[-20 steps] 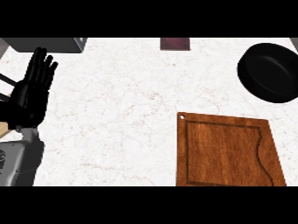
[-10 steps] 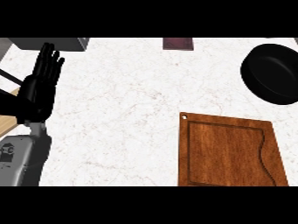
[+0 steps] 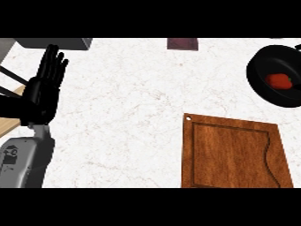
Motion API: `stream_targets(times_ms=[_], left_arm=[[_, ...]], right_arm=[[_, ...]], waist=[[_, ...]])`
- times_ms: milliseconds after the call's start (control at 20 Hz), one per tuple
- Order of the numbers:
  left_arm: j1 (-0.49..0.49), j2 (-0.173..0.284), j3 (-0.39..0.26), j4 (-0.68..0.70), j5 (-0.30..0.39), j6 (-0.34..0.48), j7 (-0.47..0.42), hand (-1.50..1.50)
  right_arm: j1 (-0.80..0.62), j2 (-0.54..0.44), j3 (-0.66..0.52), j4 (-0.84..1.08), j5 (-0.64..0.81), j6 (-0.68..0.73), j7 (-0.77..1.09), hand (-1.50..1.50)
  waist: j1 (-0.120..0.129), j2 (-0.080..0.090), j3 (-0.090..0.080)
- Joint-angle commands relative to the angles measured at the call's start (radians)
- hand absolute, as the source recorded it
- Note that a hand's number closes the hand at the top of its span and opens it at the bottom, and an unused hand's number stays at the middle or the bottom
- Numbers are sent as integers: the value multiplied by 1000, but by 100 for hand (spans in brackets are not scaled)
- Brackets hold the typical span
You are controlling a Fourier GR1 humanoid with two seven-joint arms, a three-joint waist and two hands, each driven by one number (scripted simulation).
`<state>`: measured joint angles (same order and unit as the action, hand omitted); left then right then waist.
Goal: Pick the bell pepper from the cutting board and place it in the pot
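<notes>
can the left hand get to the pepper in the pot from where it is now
Probably not easily: the left hand rests open at the far left edge, while the bell pepper sits inside the pot at the far right, across the counter.

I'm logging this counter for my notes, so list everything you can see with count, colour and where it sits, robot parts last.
Red bell pepper: one, red, lying inside the pot at the upper right.
Black round pot: one, black, upper right of the counter, partly cut off by the view's right edge.
Brown wooden cutting board: one, reddish brown, lower right, nothing on it.
White marbled counter: one, white with faint veining, fills most of the view.
Small dark maroon item: one, top edge, centre; too cut off to identify.
Grey box-like item: one, top left edge, partly out of view.
Left hand: one, black on a grey forearm, left side, open, fingers up, resting.
Right hand: partly in view, black fingers at the right edge, by the pot.
</notes>
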<state>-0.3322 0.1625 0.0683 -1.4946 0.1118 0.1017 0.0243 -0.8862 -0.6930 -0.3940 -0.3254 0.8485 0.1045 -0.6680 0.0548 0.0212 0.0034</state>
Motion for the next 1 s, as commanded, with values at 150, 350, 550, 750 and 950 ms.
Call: stream_targets(times_ms=[150, 350, 550, 750, 950], left_arm=[[-30, 39, 47, 36, 31, -30, 9, 0], [23, 20, 24, -4, 9, -14, 4, 0], [50, 50, 59, -1, 45, -60, -26, 0], [28, 33, 47, -31, 37, -31, 11, 0], [-10, 36, 52, -8, 39, -35, 9, 0]], right_arm=[[-23, -20, -76, 80, -83, 46, -187, -150], [-97, 30, -160, 116, -181, 120, -89, -150], [-123, -47, -241, 159, -264, 220, -14, -150], [-111, -116, -301, 192, -321, 281, 9, -150], [-92, -168, -352, 186, -374, 300, -2, -150]], waist=[[-11, 2, 1], [-18, -8, -1], [-22, -8, -2], [-5, 1, 1], [-6, 6, 2]])
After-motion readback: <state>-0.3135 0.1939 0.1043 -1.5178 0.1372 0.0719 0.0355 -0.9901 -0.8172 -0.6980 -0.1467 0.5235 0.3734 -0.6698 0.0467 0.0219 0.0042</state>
